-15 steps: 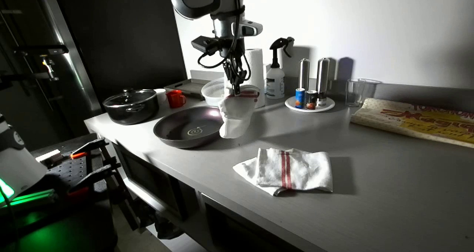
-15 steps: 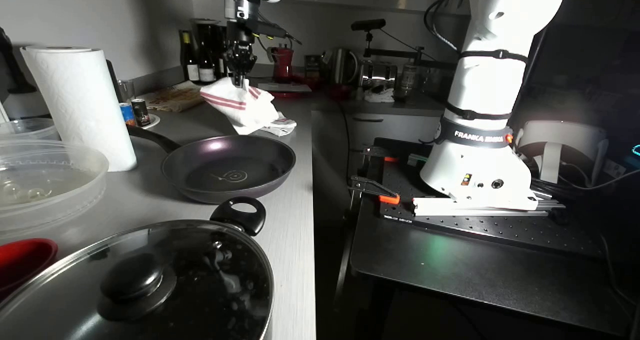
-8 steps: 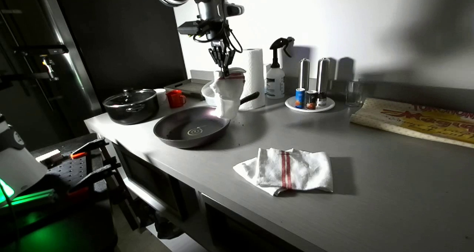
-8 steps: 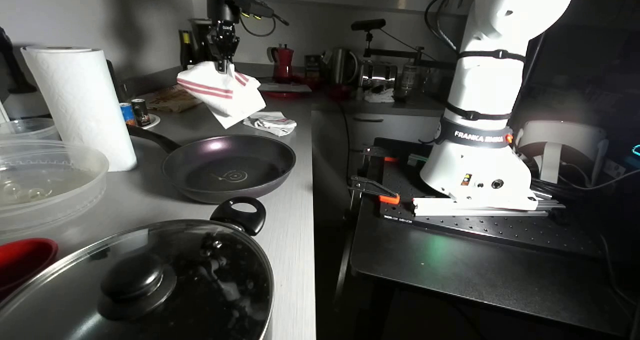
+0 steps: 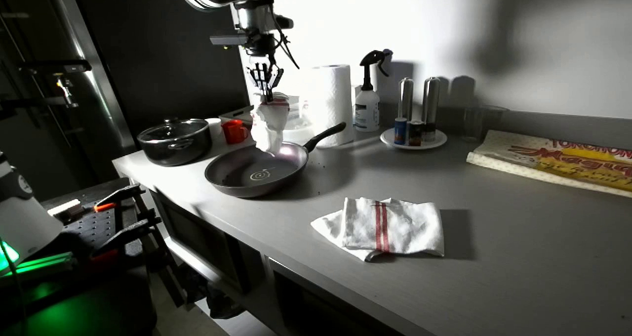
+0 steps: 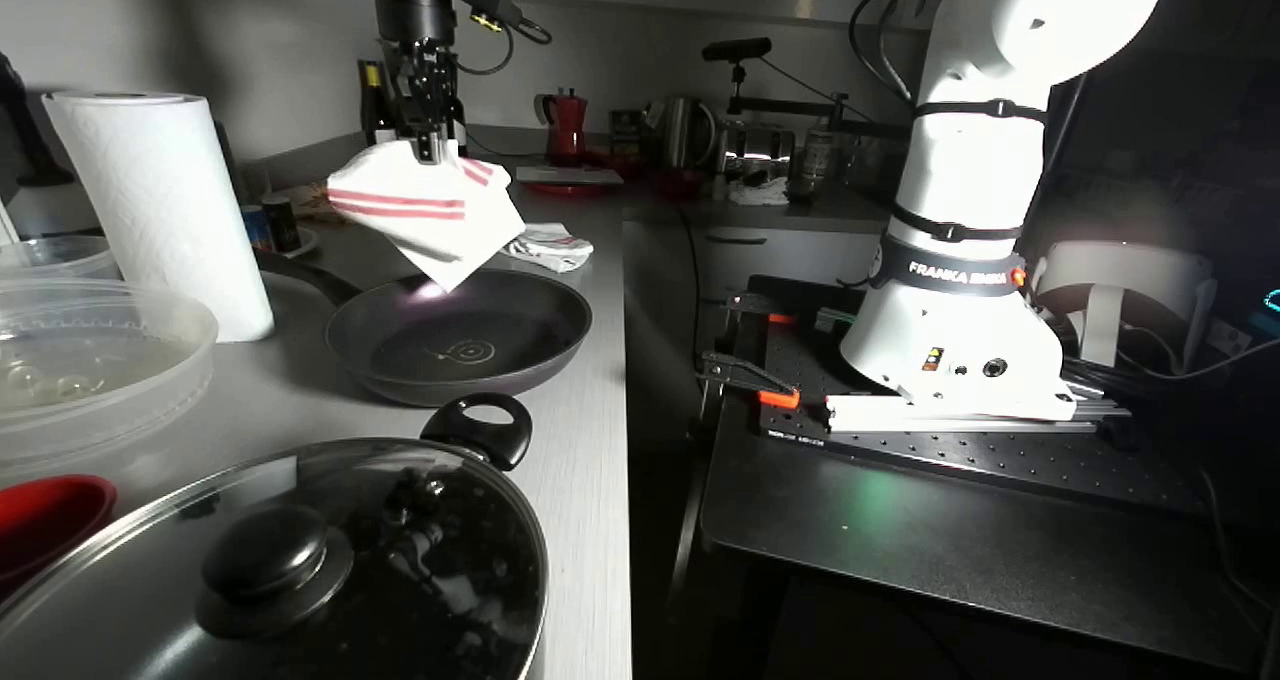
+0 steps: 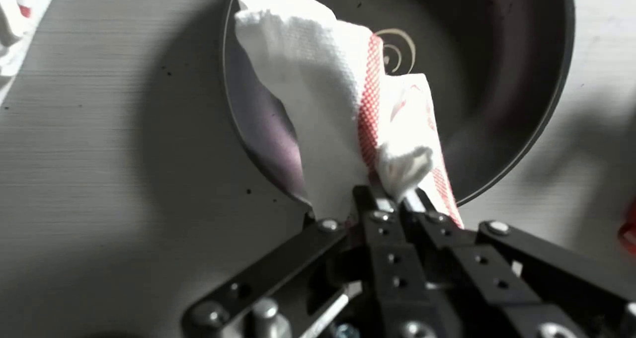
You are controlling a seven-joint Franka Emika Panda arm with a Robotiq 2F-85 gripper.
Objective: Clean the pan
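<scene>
Both the black two-fingered gripper (image 5: 267, 98) and the white woven cloth with red stripes (image 6: 425, 210) have shifted from beside the large shallow round dark frying pan (image 5: 247, 179) to above it, while the pan has stayed put on the grey grained counter (image 5: 493, 257). Clenched jaws pinch the cloth, which droops in soft folds toward the pan's interior; whether its lowest corner touches, I cannot tell. Carrying the cloth to the pan seems the step in hand, with wiping likely not yet begun. The next move probably calls for lowering until the fabric bunches against the pan's floor, then sweeping over the pale gold spiral (image 5: 260, 175) and the few dark specks (image 7: 359, 4), gently, since the smooth pan, with its long dark handle (image 5: 326, 136), might slide. Creased and limp, a second striped cloth (image 5: 392, 227) lies folded on the counter, apart from the pan.
</scene>
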